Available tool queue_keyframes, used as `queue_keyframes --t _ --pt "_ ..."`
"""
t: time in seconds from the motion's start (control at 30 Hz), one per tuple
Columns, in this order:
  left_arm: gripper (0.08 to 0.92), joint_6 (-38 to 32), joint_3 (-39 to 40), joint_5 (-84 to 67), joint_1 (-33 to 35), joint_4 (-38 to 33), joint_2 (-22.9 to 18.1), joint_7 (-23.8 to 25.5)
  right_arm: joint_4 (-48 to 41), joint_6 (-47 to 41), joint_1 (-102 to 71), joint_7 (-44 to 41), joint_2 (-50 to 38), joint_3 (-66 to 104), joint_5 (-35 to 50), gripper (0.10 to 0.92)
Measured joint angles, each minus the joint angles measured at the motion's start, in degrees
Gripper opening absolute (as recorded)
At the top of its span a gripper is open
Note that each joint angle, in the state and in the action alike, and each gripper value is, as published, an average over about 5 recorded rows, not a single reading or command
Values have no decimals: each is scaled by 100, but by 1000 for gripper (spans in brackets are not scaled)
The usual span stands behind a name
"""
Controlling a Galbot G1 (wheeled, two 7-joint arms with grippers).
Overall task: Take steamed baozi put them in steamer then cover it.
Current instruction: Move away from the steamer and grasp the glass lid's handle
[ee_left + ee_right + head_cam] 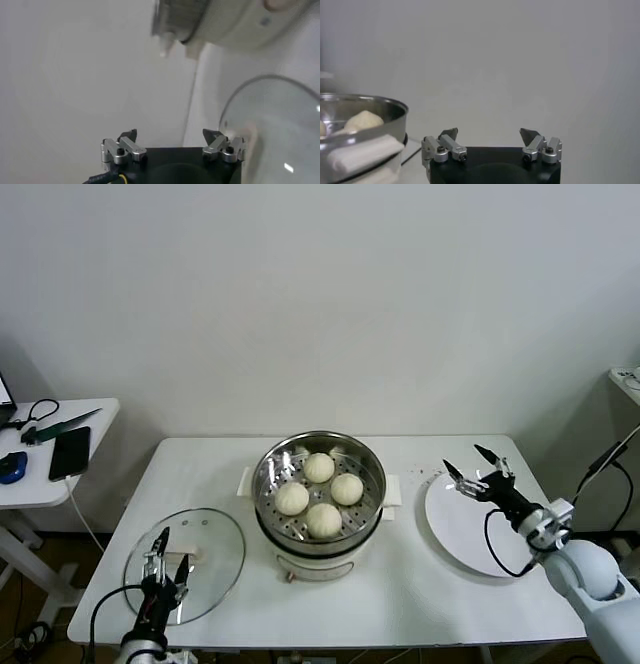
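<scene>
Left gripper (166, 556): fingers spread, above the cover (185, 564). Right gripper (479, 468): spread over the plate (470, 534). Four steamed baozi (320, 492) sit in the steamer (320, 496).

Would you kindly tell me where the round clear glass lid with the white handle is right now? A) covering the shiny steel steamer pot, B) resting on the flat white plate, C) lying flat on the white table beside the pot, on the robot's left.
C: the glass lid lies flat on the table, left of the open steamer pot, under the left gripper.
</scene>
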Motion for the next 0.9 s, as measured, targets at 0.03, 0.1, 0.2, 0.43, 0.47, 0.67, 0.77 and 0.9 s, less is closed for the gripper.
queue_keyframes --t 0.03,0.1,0.2,0.43,0.47,0.67,0.77,0.9 --pt "823 -24 -19 153 -44 92 3 -25 -10 2 -82 -4 47 77 -30 823" --pt "823 -72 -62 408 -130 282 6 -77 -30 5 -229 -12 126 212 -82 823" --pt "823 -138 -111 679 -265 566 2 -187 -71 15 -415 -29 212 375 -151 823" --pt "823 -252 -191 1069 -645 1191 -17 -514 -174 53 -749 -78 397 685 -279 823" --pt "823 -258 -197 1108 -699 1270 -13 -550 -183 59 -788 -87 416 719 -296 823" --pt "823 -291 -237 1298 -999 1675 38 -761 -252 96 -933 -128 524 843 -388 823" --pt "823 -305 -241 1359 -1141 1852 71 -833 -267 98 -959 -138 571 879 -419 823" --pt "823 -314 -239 1395 -1313 2059 103 -941 -290 100 -977 -147 613 900 -455 823"
